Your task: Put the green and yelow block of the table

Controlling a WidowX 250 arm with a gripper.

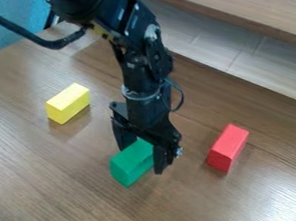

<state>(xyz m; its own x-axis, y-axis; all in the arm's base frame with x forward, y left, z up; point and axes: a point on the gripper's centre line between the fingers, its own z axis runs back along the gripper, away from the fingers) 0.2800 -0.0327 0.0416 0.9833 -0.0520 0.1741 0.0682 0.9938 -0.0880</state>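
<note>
We're at the tabletop, green block between the pincer's open fingers!
And what a line, folks: we see the green block low centre, its long axis slanting from lower left to upper right, far end between the fingers, which stand open about both long sides; over to the left, we have the yellow block lying on the wood with much the same slant, while the red block points more steeply at right

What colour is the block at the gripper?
The block at the gripper is green, best seen in the camera view.
</note>
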